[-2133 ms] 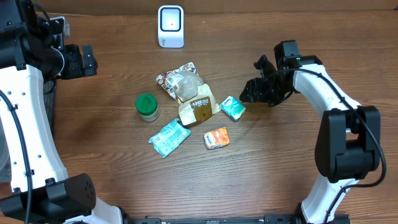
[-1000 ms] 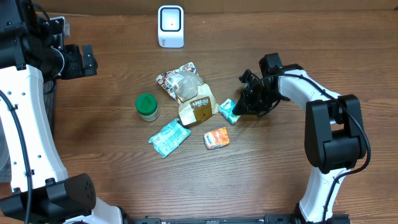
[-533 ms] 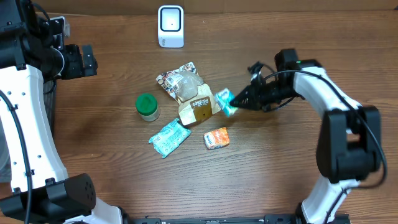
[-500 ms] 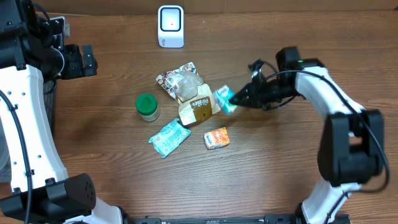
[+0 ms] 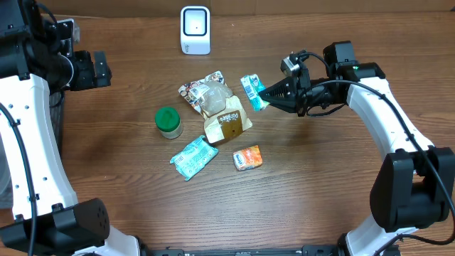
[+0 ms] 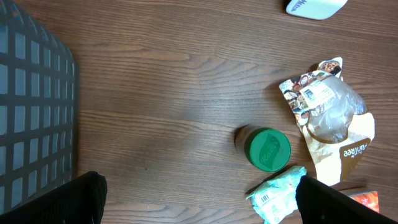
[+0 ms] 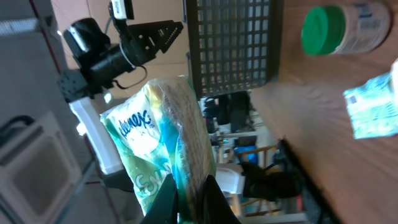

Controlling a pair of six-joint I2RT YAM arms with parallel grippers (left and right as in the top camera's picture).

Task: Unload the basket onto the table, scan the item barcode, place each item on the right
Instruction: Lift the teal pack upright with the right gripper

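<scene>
Overhead stares straight down at the whole table (image 5: 320, 192), left wrist looks down from high, right wrist peers sideways, all sharing the green-lidded jar (image 5: 168, 121).

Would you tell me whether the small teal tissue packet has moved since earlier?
Yes; the teal tissue packet has moved up-frame, closer to the white rectangular scanner.

tissue pack (image 5: 251, 92) — teal and white | jar lid (image 5: 168, 119) green | packet (image 5: 247, 157) orange | scanner (image 5: 195, 30) white | table (image 5: 320, 185) — brown woodgrain
</scene>
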